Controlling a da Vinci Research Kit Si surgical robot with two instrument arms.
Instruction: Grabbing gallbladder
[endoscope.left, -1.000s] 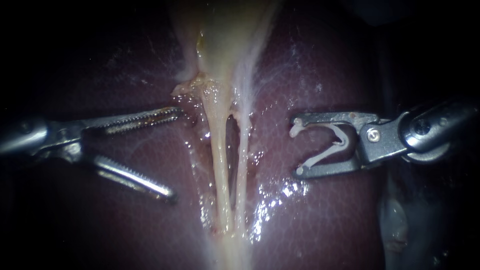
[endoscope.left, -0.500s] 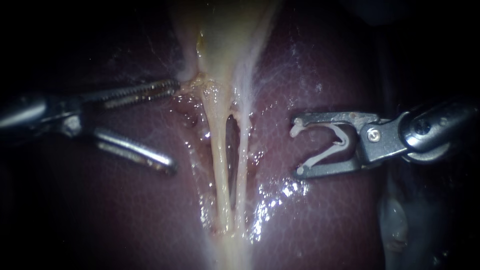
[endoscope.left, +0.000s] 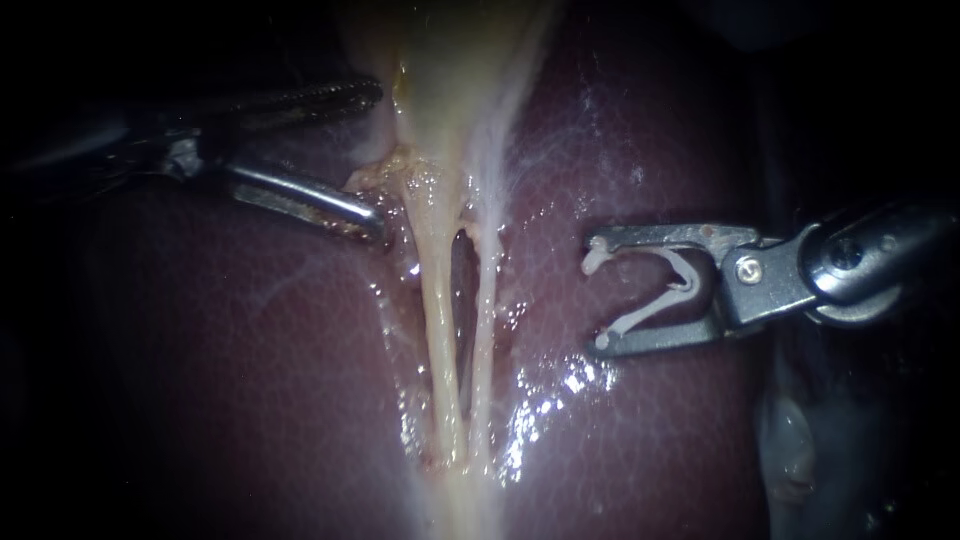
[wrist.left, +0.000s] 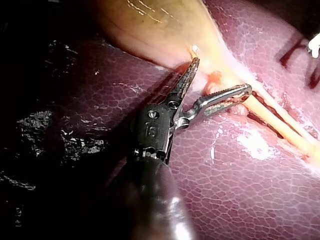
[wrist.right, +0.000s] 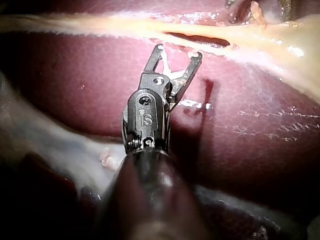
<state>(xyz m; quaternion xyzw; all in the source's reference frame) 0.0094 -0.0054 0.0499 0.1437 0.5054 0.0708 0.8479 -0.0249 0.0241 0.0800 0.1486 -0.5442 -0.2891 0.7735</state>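
Note:
The pale yellow gallbladder (endoscope.left: 450, 80) narrows toward two pale tubes (endoscope.left: 440, 330) that run down over the dark red liver (endoscope.left: 250, 380). My left instrument (endoscope.left: 377, 155) comes in from the left with its jaws open. They flank the left edge of the gallbladder's neck, one toothed jaw above and the other below. In the left wrist view its jaws (wrist.left: 221, 75) gape around pinkish tissue just under the gallbladder (wrist.left: 160, 25), gripping nothing. My right instrument (endoscope.left: 593, 292) hovers right of the tubes and holds a white clip (endoscope.left: 660, 295) between its wide jaws. That clip (wrist.right: 172, 70) also shows in the right wrist view.
Wet glistening liver surface (endoscope.left: 560, 390) lies right of the tubes. A narrow slit (endoscope.left: 463, 280) separates the two tubes. Whitish tissue (endoscope.left: 790, 450) sits at the lower right, beyond the liver's edge.
My left instrument has moved up along the liver to the gallbladder's neck, its jaws still open. The right instrument and its clip have stayed put.

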